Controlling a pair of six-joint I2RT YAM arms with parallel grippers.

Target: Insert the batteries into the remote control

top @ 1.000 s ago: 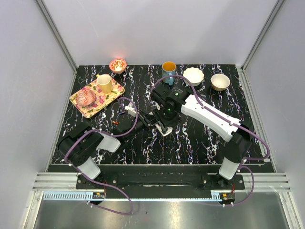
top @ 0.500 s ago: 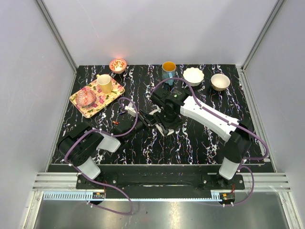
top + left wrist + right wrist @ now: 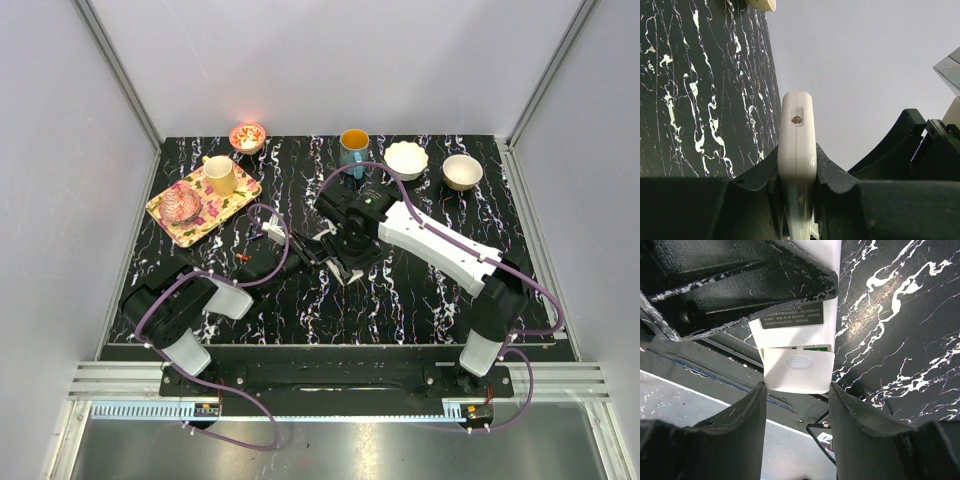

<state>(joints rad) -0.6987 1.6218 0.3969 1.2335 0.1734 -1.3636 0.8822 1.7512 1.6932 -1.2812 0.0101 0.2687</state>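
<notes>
Flat white plastic remote control (image 3: 797, 125) is held mid-tabletop, clamped edge-on in the left pincer (image 3: 797, 164). That turns its plain labelled back to the right pincer (image 3: 797, 390), which sits half-wide pinching the sides of the small white ribbed battery cover (image 3: 799, 371), likely to slide it off. A green sliver shows in the gap, battery or board unclear. Count: one remote, one cover, one thin reddish cylinder battery (image 3: 243, 258) lying on the black marbled tabletop (image 3: 400, 300) beside the left arm, greenish one not spotted; two mugs (image 3: 220, 176), four small bowls (image 3: 407, 158), one floral tray (image 3: 238, 196).
</notes>
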